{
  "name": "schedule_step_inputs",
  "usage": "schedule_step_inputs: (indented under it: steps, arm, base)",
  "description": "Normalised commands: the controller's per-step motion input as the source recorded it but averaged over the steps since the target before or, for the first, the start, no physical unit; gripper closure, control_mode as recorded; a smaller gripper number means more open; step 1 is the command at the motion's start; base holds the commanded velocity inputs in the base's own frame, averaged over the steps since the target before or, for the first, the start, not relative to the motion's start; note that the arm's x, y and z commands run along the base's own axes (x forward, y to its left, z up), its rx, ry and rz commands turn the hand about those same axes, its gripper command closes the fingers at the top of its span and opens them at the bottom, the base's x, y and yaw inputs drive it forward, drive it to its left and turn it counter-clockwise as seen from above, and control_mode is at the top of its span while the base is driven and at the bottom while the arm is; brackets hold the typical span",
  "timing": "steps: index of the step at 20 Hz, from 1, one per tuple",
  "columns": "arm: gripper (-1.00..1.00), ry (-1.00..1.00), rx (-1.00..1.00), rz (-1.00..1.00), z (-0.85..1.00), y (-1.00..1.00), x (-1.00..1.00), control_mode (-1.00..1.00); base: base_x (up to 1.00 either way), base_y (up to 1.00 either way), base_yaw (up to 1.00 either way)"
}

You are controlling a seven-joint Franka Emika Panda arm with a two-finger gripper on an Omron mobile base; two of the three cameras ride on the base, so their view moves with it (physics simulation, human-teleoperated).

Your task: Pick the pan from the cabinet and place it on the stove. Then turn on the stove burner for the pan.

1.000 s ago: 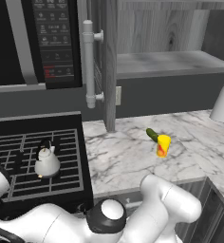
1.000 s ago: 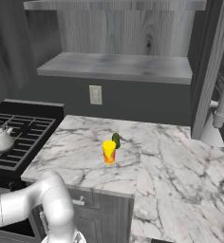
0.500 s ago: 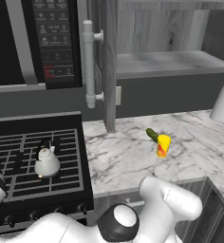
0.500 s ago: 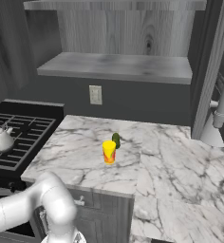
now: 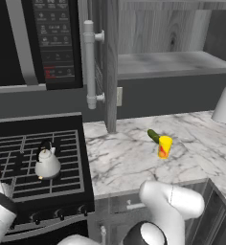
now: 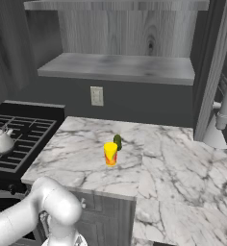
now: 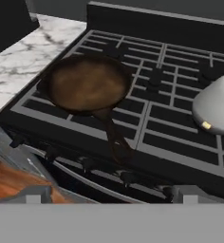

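Arm swung lower — no legible writing.

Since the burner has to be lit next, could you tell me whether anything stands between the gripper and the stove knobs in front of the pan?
Nothing visible does. In the hand view the pan sits on the stove grate, its handle pointing toward the front edge, where the knobs lie unobstructed. The kettle stands off to the side.
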Motion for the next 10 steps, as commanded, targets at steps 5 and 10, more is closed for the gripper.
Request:
schedule_step_inputs:
  steps: [5,10]
  arm:
    - [-1.0,-0.11,0.06,0.0,0.1,-0.53,-0.45,-1.0]
    - [-1.0,-0.13,0.09,0.0,0.0,-0.24,-0.49,-1.0]
  base:
    - [0.0,0.0,0.0]
    - [0.0,0.0,0.0]
